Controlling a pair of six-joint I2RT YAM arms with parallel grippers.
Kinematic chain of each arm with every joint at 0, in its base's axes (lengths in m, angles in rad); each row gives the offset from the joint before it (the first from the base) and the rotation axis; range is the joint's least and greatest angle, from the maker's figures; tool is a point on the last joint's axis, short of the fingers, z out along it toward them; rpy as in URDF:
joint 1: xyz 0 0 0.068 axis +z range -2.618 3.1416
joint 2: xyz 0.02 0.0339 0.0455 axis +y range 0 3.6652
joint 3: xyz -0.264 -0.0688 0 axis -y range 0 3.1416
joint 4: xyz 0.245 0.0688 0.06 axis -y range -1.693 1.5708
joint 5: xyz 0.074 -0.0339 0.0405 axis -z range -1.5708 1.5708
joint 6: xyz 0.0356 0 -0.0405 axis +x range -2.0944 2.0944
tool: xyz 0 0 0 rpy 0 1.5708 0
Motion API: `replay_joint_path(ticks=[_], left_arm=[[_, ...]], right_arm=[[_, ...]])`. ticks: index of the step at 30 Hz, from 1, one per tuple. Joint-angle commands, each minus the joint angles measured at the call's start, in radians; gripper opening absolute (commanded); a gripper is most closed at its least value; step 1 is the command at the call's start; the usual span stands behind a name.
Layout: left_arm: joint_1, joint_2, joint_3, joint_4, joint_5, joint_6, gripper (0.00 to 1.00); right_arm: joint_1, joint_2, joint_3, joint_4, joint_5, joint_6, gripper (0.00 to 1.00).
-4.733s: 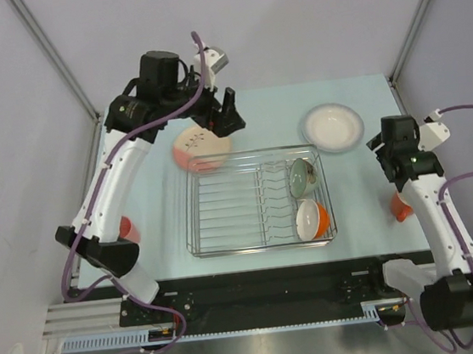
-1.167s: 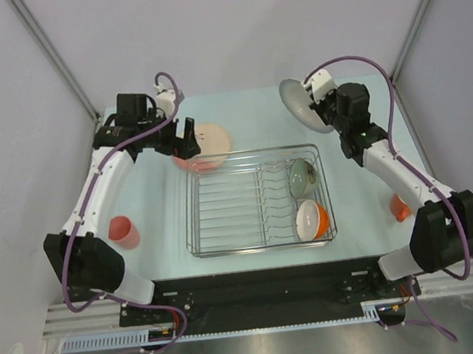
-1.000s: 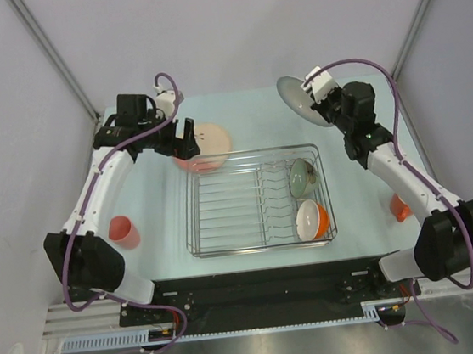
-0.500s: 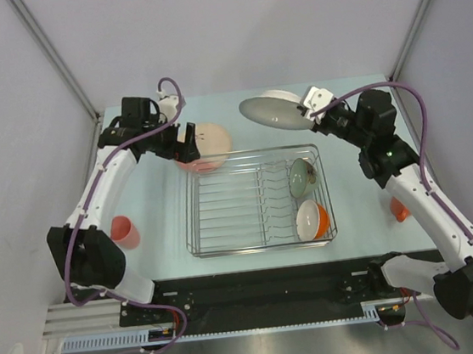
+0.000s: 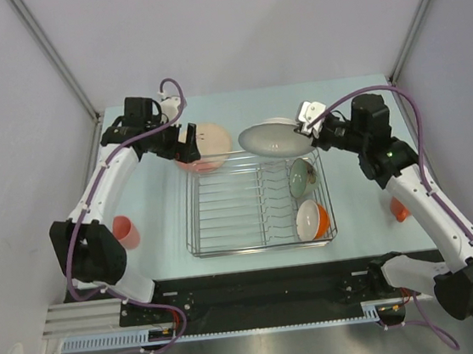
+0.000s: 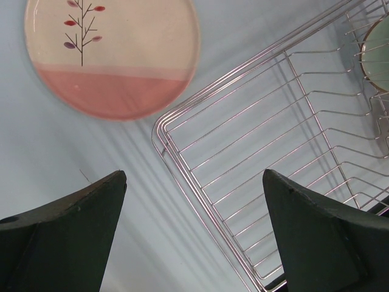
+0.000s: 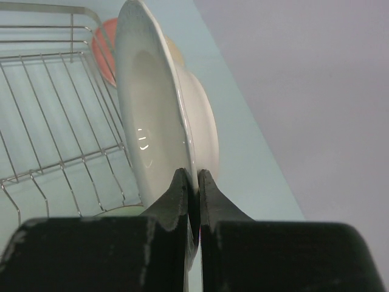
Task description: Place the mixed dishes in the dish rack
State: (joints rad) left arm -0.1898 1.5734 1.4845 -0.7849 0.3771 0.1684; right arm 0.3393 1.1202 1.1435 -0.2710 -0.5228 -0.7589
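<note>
Half of orange mug (image 5: pixel 401 209) hidden behind right arm (image 5: pixel 425 200), perhaps more

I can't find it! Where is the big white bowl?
In the top view, the big white bowl is held by its rim in the right gripper, above the far edge of the dish rack, just right of the cream plate.

The pale blue table (image 5: pixel 359 206) I work at, and what rests on it.
The dish rack (image 5: pixel 222 204) stands mid-table. Off its far-left corner the cream plate (image 5: pixel 207 143) lies flat, near the wire but apart from it. The salmon-pink tumbler (image 5: pixel 124 231) stands well to the rack's left. The orange mug (image 5: pixel 400 208) stands to its right, and I see only part of it.
</note>
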Motion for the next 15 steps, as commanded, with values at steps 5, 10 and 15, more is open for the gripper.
replay_joint_path(ticks=[5, 10, 15], left_arm=[[0.007, 0.002, -0.012, 0.030, 0.011, 0.013, 1.00], [0.007, 0.000, -0.016, 0.035, 0.005, 0.016, 1.00], [0.009, 0.005, -0.017, 0.036, 0.000, 0.016, 1.00]], right_arm=[[0.010, 0.009, 0.079, 0.141, -0.025, -0.068, 0.00], [0.018, 0.046, 0.079, 0.165, -0.008, -0.099, 0.00], [0.027, 0.081, 0.079, 0.177, 0.006, -0.129, 0.00]])
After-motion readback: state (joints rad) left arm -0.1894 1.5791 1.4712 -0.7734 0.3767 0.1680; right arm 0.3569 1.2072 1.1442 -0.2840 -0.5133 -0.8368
